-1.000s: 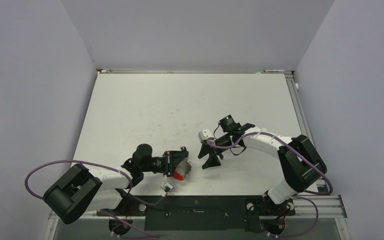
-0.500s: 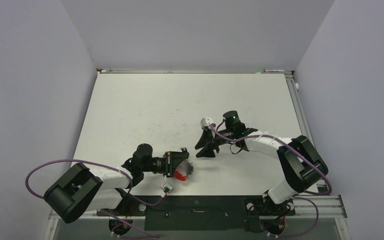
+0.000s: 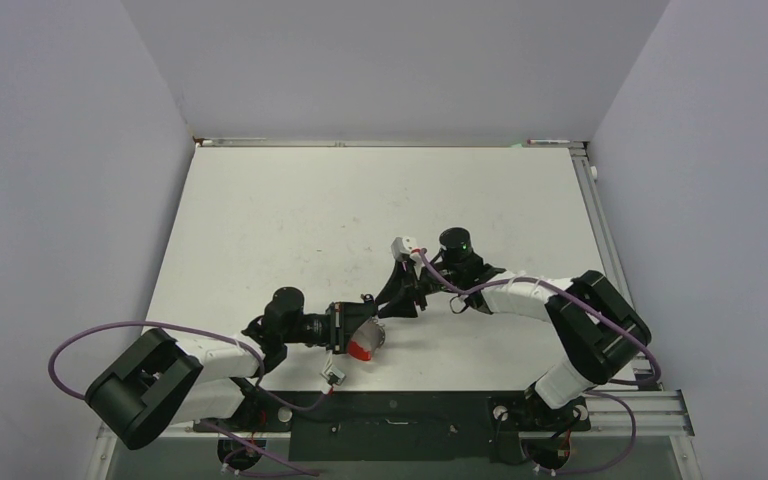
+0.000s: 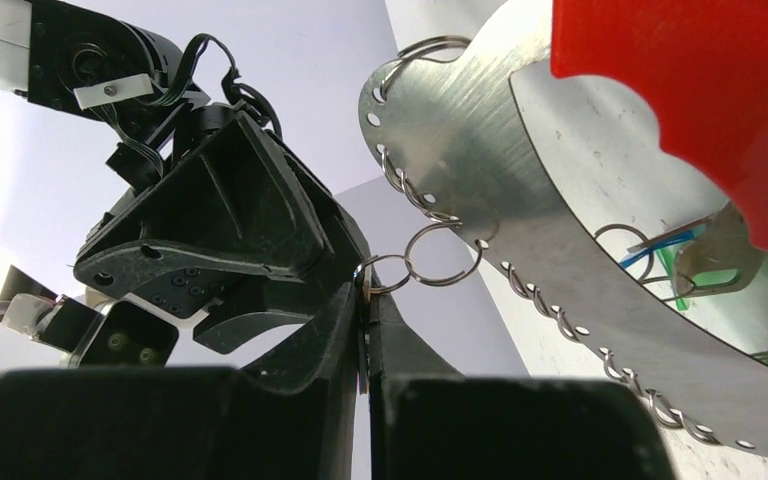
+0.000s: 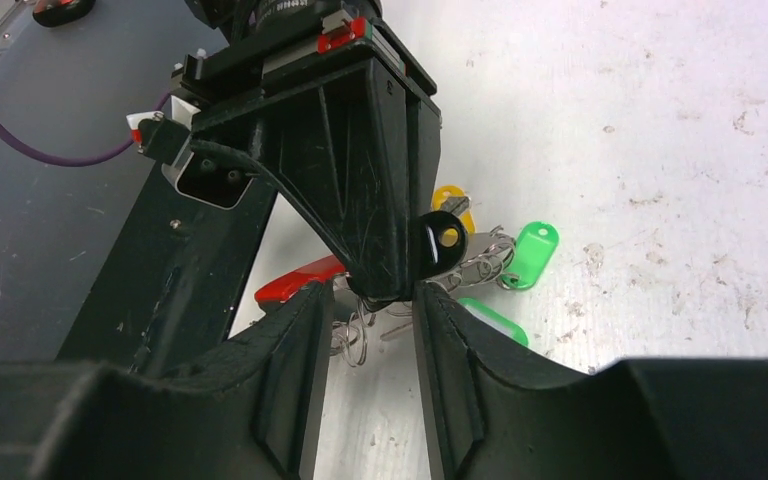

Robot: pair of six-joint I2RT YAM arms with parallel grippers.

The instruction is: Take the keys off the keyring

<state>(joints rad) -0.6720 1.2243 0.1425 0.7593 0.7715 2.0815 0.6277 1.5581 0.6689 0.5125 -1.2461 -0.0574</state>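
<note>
While my left tool [image 4: 365, 300] is pinching a key on the keyring [image 4: 480, 130] low over the table [image 5: 660, 120], my right tool [image 5: 365, 300] is hovering spread beside the keys [image 5: 485, 262]. They are looking light, stiff and slippery, so I am favouring a flat head.

keyring [image 4: 480, 150]: one half bright red, other half brushed silver-grey, with a row of small dark holes along the edge
rings [image 4: 443, 255]: shiny silver
tags [image 5: 534, 248]: one green, one yellow, one green with a white insert
key head [image 5: 440, 241]: black
left gripper [image 4: 365, 300]: black, with a small red mark near its base
right gripper [image 5: 370, 300]: black
table [image 5: 660, 120]: white, with grey specks and scuffs
cable [image 3: 90, 335]: purple
walls [image 3: 60, 150]: pale grey-lilac, plain
</note>
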